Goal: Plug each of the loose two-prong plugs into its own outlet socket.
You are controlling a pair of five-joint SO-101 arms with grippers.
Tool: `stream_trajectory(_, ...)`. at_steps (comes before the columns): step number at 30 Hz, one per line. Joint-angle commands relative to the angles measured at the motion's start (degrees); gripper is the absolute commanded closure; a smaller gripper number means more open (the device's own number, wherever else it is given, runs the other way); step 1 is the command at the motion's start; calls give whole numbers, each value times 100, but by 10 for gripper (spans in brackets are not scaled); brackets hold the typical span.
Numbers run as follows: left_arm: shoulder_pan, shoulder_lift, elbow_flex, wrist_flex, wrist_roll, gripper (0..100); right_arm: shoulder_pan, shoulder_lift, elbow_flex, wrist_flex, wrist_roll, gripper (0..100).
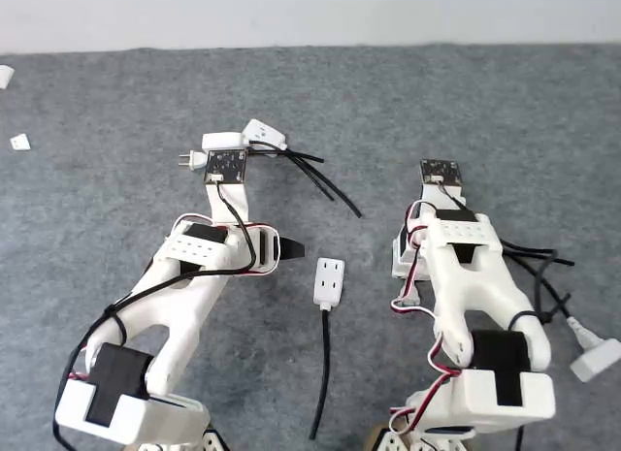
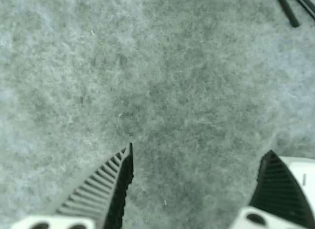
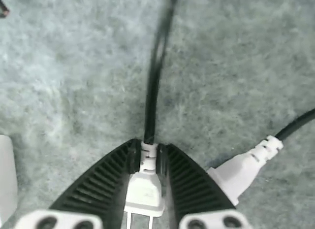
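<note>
Outlet socket (image 1: 330, 281), high view: lies on the bench (image 1: 116, 92) between the two arms; loose plugs (image 1: 225, 141) lie farther out.

Left wrist view: left claw (image 2: 199, 155) stands wide apart above the bench.

Right wrist view: right claw (image 3: 147, 143) is clamped on one white plug (image 3: 144, 189), cord (image 3: 155, 66) trailing away. The plug body is probably light and rigid; hold its flat sides, since the stiff cord may twist it.

This looks like a robotics lab bench: a grey felt-covered table (image 2: 172, 66) beneath the left gripper (image 2: 200, 150), a bare white wall (image 1: 310, 15) beyond it, and exposed wiring (image 1: 236, 213).
</note>
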State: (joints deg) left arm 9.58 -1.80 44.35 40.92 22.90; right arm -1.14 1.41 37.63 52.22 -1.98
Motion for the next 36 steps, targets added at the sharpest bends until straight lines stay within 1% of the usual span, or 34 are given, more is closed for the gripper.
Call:
stream_trajectory(1, -18, -35, -259, 9, 18, 625, -48, -13, -229, 48, 79, 991)
stream_trajectory(7, -18, -35, -268, 9, 18, 625, -84, -251, -404, 470, 70, 991)
stream_trajectory(11, -18, -26, -277, 9, 9, 625, -277, -1112, -624, 1130, 79, 991)
stream_trajectory(14, -18, 9, -303, 9, 9, 625, -760, -2114, -668, 1701, 229, 991)
stream_trajectory(16, 0, 18, -303, 9, -114, 625, -1288, -2835, -668, 2026, 334, 991)
stream_trajectory(18, 26, 9, -286, 9, -316, 628, -1930, -3459, -668, 2255, 615, 991)
stream_trajectory(19, 35, 9, -277, 9, -352, 641, -2264, -3679, -668, 2352, 738, 991)
stream_trajectory(21, 53, 0, -268, 9, -387, 711, -2809, -3996, -668, 2422, 862, 991)
stream_trajectory(23, 132, 0, -268, 18, -580, 817, -3169, -4136, -642, 2343, 888, 991)
stream_trajectory(25, 211, -9, -259, 18, -862, 876, -3354, -4136, -633, 2237, 888, 991)
stream_trajectory(30, 246, -26, -198, 44, -1064, 887, -3451, -4171, -624, 2105, 897, 991)
stream_trajectory(32, 246, -35, -224, 123, -1196, 917, -3415, -4207, -633, 2105, 853, 991)
stream_trajectory(34, 237, -35, -286, 141, -1213, 985, -3336, -4251, -633, 2105, 853, 991)
stream_trajectory(36, 193, -35, -312, 141, -1187, 984, -3152, -4330, -633, 2053, 844, 991)
